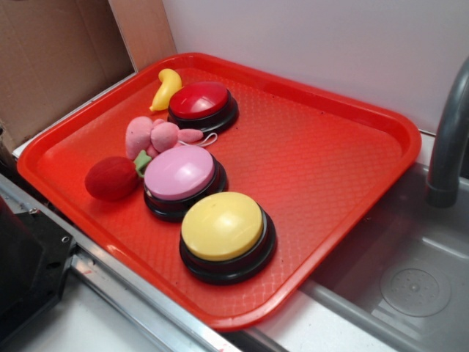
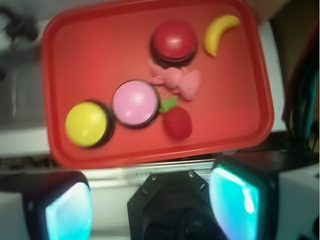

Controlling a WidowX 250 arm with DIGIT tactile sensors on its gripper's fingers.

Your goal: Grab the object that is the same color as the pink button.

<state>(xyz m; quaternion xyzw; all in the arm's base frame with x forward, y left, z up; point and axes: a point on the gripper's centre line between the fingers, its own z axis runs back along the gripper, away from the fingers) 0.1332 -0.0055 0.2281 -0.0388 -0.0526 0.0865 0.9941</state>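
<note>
I am looking down from high above a red tray (image 1: 344, 154) that sits on a counter beside a sink, and nothing is in my grasp. My gripper (image 2: 150, 205) hangs over the near edge of the tray with its jaws spread wide apart and empty, the two fingers (image 2: 67, 212) glowing pale blue at the bottom of my wrist view. On the tray there are three dome buttons on black bases, one of each colour, in a loose diagonal row: a yellow button (image 1: 223, 227) nearest the front, the pink button (image 1: 179, 176) in the middle, and a red button (image 1: 200, 103) at the back. There are also three soft toys, one for each colour, which I take to be a deliberate matching layout. The pink toy (image 1: 154, 136), a small lumpy plush with a thin white string loop, lies between the red and pink buttons, touching or nearly touching the pink one. A red strawberry toy (image 1: 111, 178) with a green leaf sits just beside the pink button, and a yellow banana toy (image 1: 167, 88) lies next to the red button. The pink toy is my target, and I judge the crowding around it calls for a careful descent.
</note>
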